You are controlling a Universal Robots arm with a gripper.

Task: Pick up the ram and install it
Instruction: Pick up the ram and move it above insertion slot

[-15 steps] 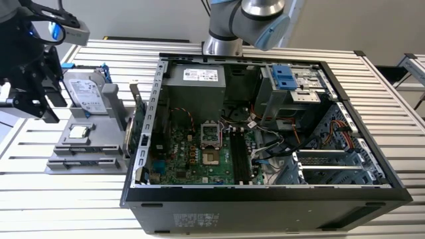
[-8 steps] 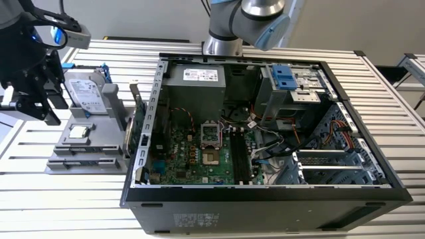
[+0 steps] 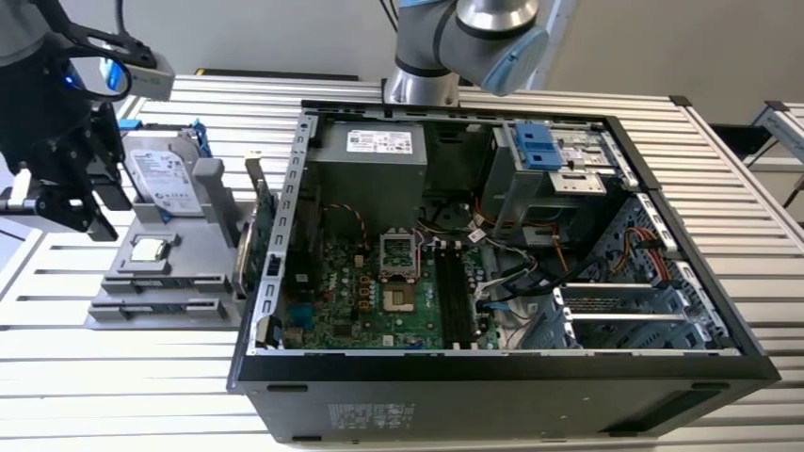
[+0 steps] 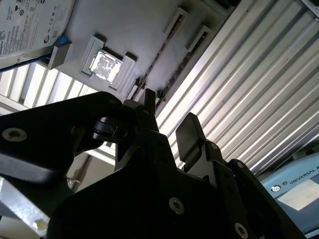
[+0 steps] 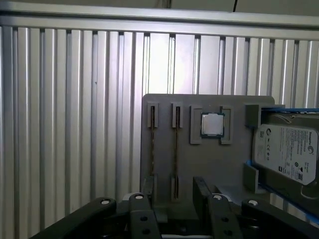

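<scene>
claw (image 5: 174,184): fingers (image 5: 201,189) spread wide, nothing held | position: I hung over the grey holder (image 5: 209,164) beside the computer case (image 3: 503,367) | ram (image 5: 175,142): on edge in a holder slot, in line with my gap, apparently untouched | alongside: processor chip (image 5: 213,124), hard drive (image 5: 286,152)

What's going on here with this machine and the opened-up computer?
A robot arm is at work next to the open computer. Its claw hangs open above a grey holder on the table beside the computer, holding nothing yet. It is nearest the two thin memory sticks that stand on edge in the holder's slots. A hard drive and a processor chip sit on the same holder.
</scene>
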